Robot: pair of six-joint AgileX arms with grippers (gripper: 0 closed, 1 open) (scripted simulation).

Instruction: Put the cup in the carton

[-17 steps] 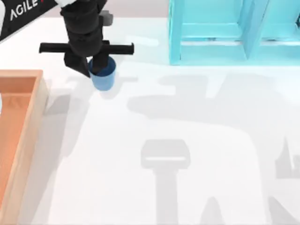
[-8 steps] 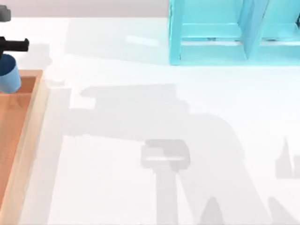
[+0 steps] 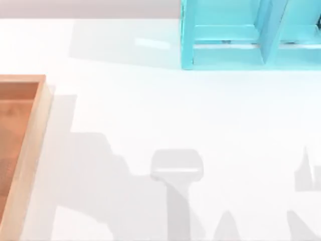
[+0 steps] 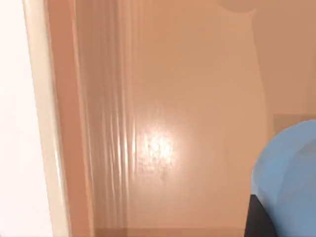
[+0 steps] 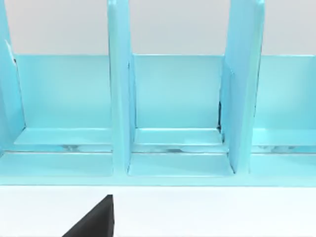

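hovering: cup (image 4: 289, 173) over carton (image 4: 163, 113) floor, l-wrist view.

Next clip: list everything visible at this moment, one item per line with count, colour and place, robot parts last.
carton: one, orange-brown with lighter tan walls, at the top view's left edge; its brown inner floor fills much of the left wrist view.
cup: one, blue, close to the left wrist camera, over the carton's inner floor.
shelf frame: one, turquoise, with upright dividers, at the far right of the table; the right wrist view faces its compartments.
table: one, white, carrying grey shadows of the arms.
left tool: a dark part beside the cup in the left wrist view, over the carton.
right tool: a dark finger tip low in the right wrist view, above the table in front of the shelf frame.
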